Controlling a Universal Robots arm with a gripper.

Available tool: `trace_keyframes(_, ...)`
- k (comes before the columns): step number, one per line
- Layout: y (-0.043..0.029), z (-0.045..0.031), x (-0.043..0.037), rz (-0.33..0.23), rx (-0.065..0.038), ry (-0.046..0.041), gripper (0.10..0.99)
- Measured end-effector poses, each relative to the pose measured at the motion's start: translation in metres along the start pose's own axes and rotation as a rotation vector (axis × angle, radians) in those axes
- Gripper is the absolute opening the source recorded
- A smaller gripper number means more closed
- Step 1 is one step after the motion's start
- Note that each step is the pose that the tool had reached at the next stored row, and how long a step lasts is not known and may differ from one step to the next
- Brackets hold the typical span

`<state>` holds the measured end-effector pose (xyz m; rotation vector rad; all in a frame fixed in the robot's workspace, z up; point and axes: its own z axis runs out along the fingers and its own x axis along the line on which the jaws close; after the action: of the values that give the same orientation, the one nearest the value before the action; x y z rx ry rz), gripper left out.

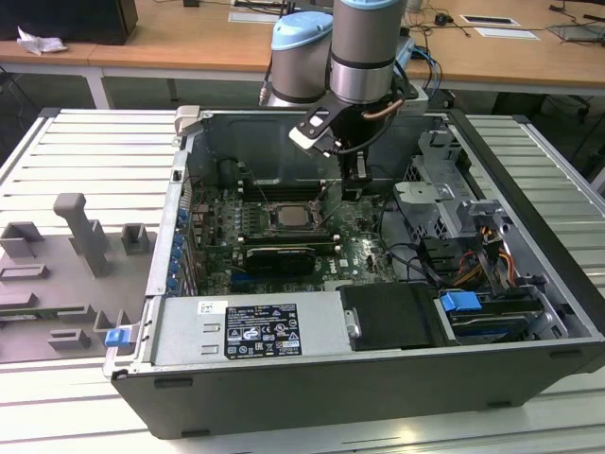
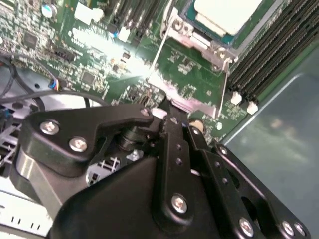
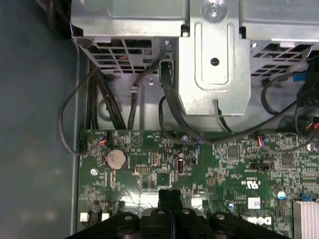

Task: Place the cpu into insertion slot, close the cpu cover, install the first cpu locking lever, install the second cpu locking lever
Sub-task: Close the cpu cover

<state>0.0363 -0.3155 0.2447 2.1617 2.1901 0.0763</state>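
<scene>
One cpu [image 2: 227,12], flat and square with a pale matte metal top, sits seated in the insertion slot [image 2: 202,40], a square socket with a bright metal rim near the middle of the green circuit board [image 3: 214,169]; in the exterior view the cpu [image 1: 288,216] lies flat inside the open case. The cpu cover [image 2: 184,102], a thin silver frame with a big square opening, is swung up off the chip and tilted, with green board visible through its middle. The gripper [image 2: 172,110], made of black links with shiny screw heads, has its tips against the cover's free edge. The fingers [image 3: 164,199] are pressed together with just a thin seam between them; can't tell whether the edge is pinched. Long narrow black memory slots [image 2: 269,55] with white end clips run beside the socket. A round silver coin cell [image 3: 116,158] sits on the board, black cables [image 3: 164,104] loop above it, and a folded sheet-metal bracket [image 3: 214,74] stands beyond. The dark grey case [image 1: 331,397] rests on a ribbed pale metal worktop [image 1: 95,142], with a grey moulded fixture [image 1: 80,227] at the exterior view's left.
</scene>
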Motion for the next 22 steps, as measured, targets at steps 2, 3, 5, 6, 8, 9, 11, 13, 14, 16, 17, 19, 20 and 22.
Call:
trace_keyframes(2,-0.0014,-0.0001,0.0000,0.000,0.000,0.0000,0.106)
trace_keyframes(3,-0.0018,-0.0001,0.0000,0.000,0.000,0.0001,0.106)
trace_keyframes(5,-0.0031,-0.0002,0.0001,0.000,0.000,0.0000,0.106)
trace_keyframes(6,-0.0041,-0.0003,0.0001,0.000,0.000,0.0000,0.106)
trace_keyframes(8,-0.0061,-0.0004,0.0001,0.000,0.000,0.0000,0.106)
trace_keyframes(9,-0.0064,-0.0004,0.0001,0.000,0.000,0.0000,0.106)
trace_keyframes(11,-0.0073,-0.0004,0.0001,0.000,0.000,0.0000,0.106)
trace_keyframes(13,-0.0080,-0.0004,0.0001,0.000,0.000,0.0000,0.106)
trace_keyframes(14,-0.0085,-0.0004,0.0001,0.000,0.000,0.0000,0.106)
trace_keyframes(16,-0.0105,-0.0006,0.0002,0.000,0.000,0.0000,0.106)
trace_keyframes(17,-0.0111,-0.0006,0.0002,0.000,0.000,0.0000,0.106)
trace_keyframes(19,-0.0126,-0.0008,0.0002,0.000,0.000,0.0000,0.106)
trace_keyframes(20,-0.0131,-0.0008,0.0002,0.000,0.000,0.0000,0.106)
trace_keyframes(22,-0.0146,-0.0009,0.0002,0.000,0.000,0.0000,0.106)
